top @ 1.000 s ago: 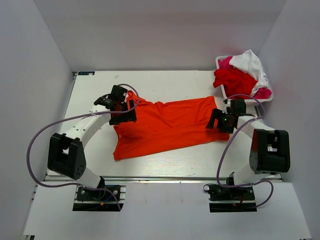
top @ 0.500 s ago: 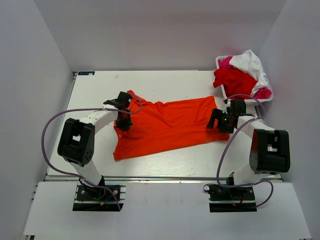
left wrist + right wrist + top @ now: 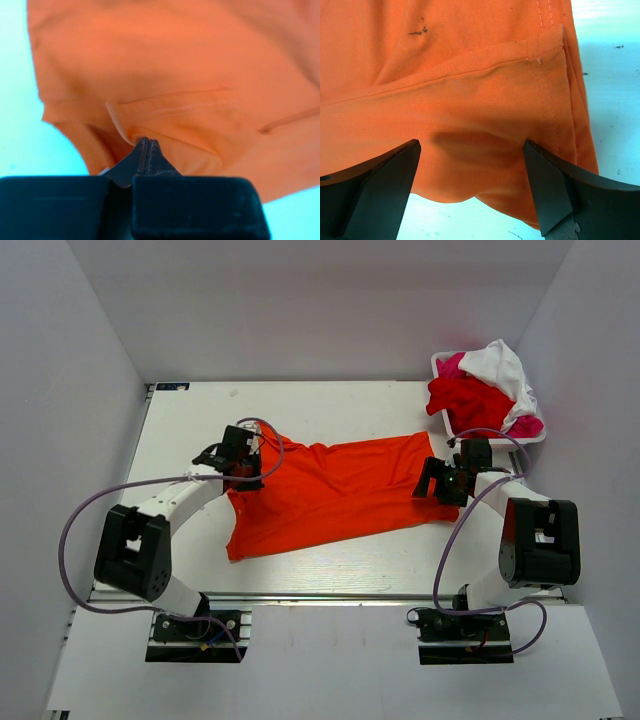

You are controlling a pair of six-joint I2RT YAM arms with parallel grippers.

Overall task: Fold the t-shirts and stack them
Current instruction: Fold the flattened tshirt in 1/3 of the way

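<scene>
Pinching the 9 o'clock end of a bright orange soft cloth t-shirt (image 3: 340, 490) with the left tool (image 3: 246, 476), the shirt spreading mostly flat, lightly wrinkled, across the middle of the white worktop (image 3: 190, 410). Pressing the fingertips (image 3: 145, 143) together on a small raised pucker of cloth. Straddling the 3 o'clock hem with the right tool (image 3: 470, 150), gaping wide, gripping nothing. Sharing the worktop with red, magenta-pink and white tees (image 3: 470, 400) heaping in a white basket (image 3: 530, 437) at 1 o'clock.

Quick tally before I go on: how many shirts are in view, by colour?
orange t-shirt: 1
red t-shirt: 1
white t-shirt: 1
magenta-pink t-shirt: 1 (shows in two patches of the heap, so there may be more)
Total: 4
</scene>
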